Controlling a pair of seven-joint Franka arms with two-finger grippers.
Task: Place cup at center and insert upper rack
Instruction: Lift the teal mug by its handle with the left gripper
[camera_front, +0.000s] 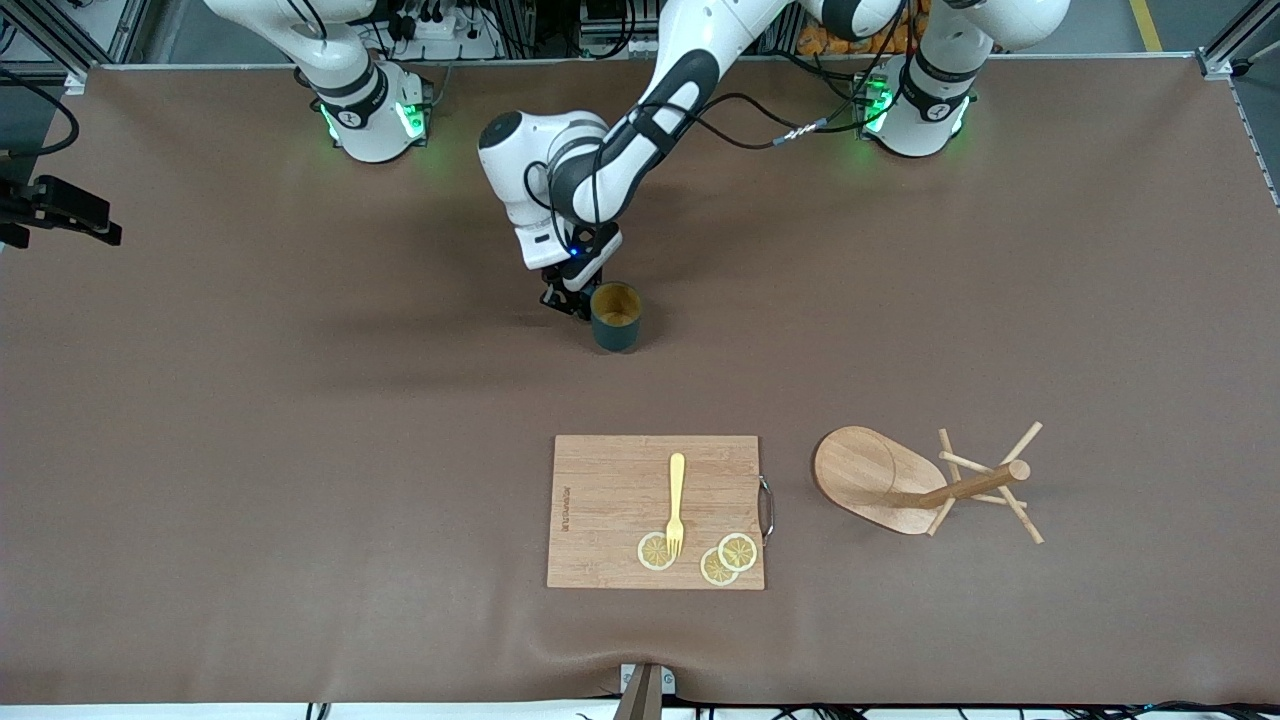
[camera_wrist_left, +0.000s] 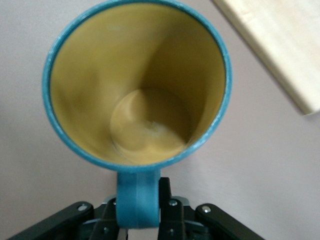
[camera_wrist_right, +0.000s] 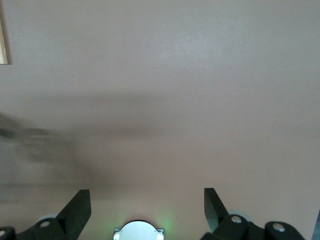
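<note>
Left gripper (camera_wrist_left: 139, 212) clamping the cup (camera_front: 615, 316) handle mid-table (camera_front: 300, 400); right gripper (camera_wrist_right: 145, 205) waiting, jaws wide apart.

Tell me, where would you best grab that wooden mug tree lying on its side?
Probably the round post of the mug tree, between base and pegs, coming from above. It lies tipped over beside the board, so the post runs nearly level and bare there; the pegs look too thin.

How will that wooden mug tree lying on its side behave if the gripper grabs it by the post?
The mug tree looks rigid, so it should lift without flexing. Its wide oval base probably makes that end heavier, so it may swing down. The thin pegs look like the most breakable part.
</note>
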